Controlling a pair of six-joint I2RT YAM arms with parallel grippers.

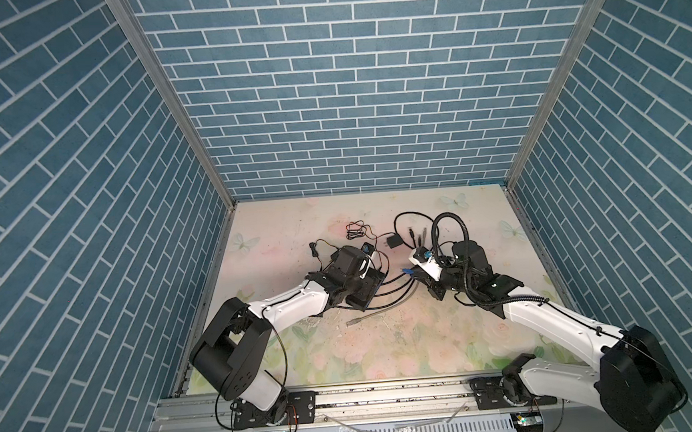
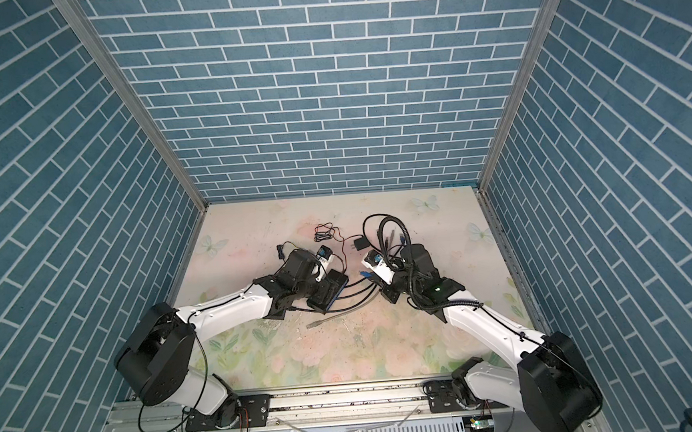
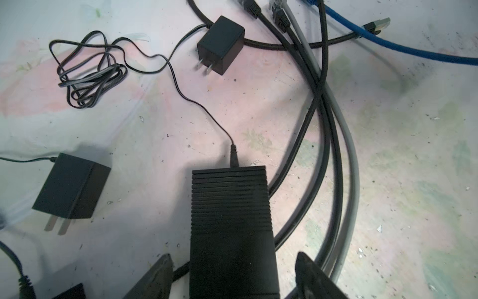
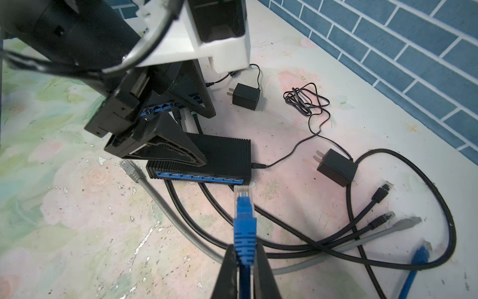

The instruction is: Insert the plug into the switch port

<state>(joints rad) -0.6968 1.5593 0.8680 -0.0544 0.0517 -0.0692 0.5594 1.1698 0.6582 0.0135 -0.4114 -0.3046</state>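
The blue plug (image 4: 243, 207) is off the counter (image 1: 387, 347), pinched by the right jaws, whose two black fingers (image 4: 227, 271) are pressed together on its ribbed sleeve just behind the clear tip. The tip points at the end socket of the blue row of ports (image 4: 201, 178) on the black switch (image 4: 225, 155) and is not in a port; in both top views it sits just short of the switch's front (image 1: 406, 270). The switch lies flat on the counter with the left jaws spread to either side of its ribbed body, a gap showing on each side in the left wrist view. A thin power cord (image 4: 292, 152) is plugged into the end of the switch. Black cables (image 4: 207, 220) run beneath the switch's front edge, and a gray cable runs past it. Two black power adapters (image 4: 336, 168) (image 4: 245, 97) and a loose coil of thin cord (image 4: 307, 101) lie beyond.
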